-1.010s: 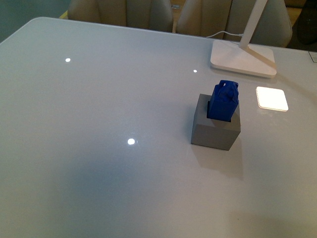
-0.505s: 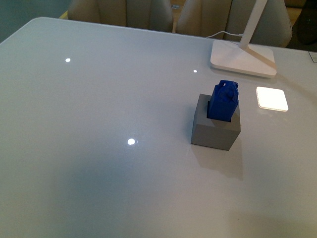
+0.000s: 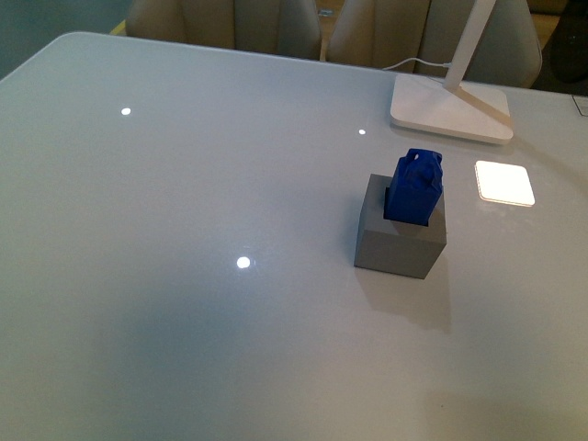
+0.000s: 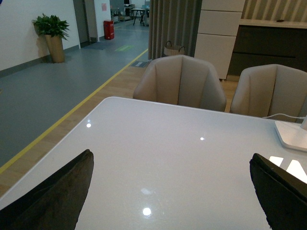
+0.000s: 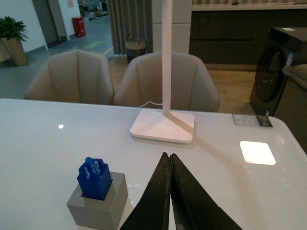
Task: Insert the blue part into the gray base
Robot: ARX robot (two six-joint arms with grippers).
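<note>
**Blue part sits in the base, both arms pulled back**

Front view: no arm in the shot at all. The base (image 3: 401,234) stands on the white table (image 3: 184,276), just in front of the lamp foot (image 3: 450,110). The blue part (image 3: 414,188) stands in the square hole on top, lower end down inside, tapered top and knob poking up. It looks a touch tilted toward the back, though that could just be the angle. A bright square reflection lies on the table beside the base, plus a few light spots.

Left wrist view: the left gripper (image 4: 168,191) is wide apart, with nothing between its dark fingers (image 4: 53,196), only bare tabletop. Two chairs (image 4: 180,81) sit past the far edge. Neither task piece shows here, so this arm looks parked well away from them.

Right wrist view: the right gripper (image 5: 169,191) has its fingers pressed together, holding nothing. The base (image 5: 98,201) is off to the side of it, clear of the fingertips, with the blue part (image 5: 94,178) standing in the hole, two little prongs visible on top. The lamp foot (image 5: 163,125) is further back.

So the insert step looks basically done. If anything's left, it's probably a check on seating: should the part be sitting high, the right arm would need to come over and press gently straight down on top without shoving the base.
</note>
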